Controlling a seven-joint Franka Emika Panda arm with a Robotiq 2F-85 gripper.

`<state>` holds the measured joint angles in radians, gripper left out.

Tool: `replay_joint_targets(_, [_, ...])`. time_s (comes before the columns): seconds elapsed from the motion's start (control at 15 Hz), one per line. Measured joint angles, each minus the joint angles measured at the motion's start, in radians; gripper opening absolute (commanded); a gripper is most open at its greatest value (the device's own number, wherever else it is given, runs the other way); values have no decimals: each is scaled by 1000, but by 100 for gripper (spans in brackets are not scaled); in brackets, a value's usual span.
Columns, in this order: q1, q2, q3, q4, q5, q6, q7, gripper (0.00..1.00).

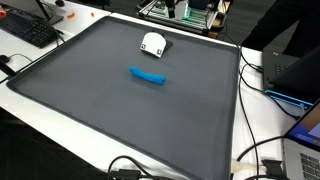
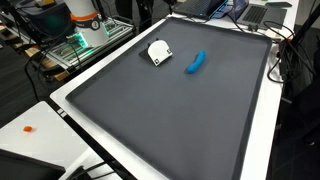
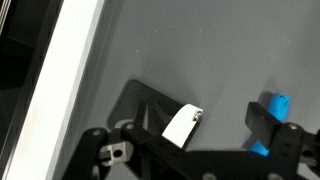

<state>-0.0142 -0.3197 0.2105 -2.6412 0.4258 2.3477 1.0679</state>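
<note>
Your tool (image 3: pixel 199 108) has its two sides wide apart and holds nothing. Below it, the white thing (image 3: pixel 182 125) lies on the tabletop (image 1: pixel 60 90) near one edge. The blue thing (image 3: pixel 275 105) lies just beside the white thing.

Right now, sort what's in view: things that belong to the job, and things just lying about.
For the job: white object, blue piece, both on the grey mat.
Lying about: keyboard, cables, small orange bit.

exteriors: high, oblique, different sides, share mat (image 1: pixel 90 105) | wrist: close, facing down
</note>
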Motion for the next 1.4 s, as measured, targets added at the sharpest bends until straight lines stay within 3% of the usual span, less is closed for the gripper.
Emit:
replay_joint_targets(0.73, [9, 169, -38, -44, -3, 224, 73, 100])
replay_joint_targets(1.13, [12, 246, -47, -58, -58, 334, 178, 100])
replay_joint_targets(1.33, [16, 276, -56, -58, -103, 369, 231, 90])
replay_joint_targets(1.4, [18, 283, -58, -58, -116, 379, 248, 79])
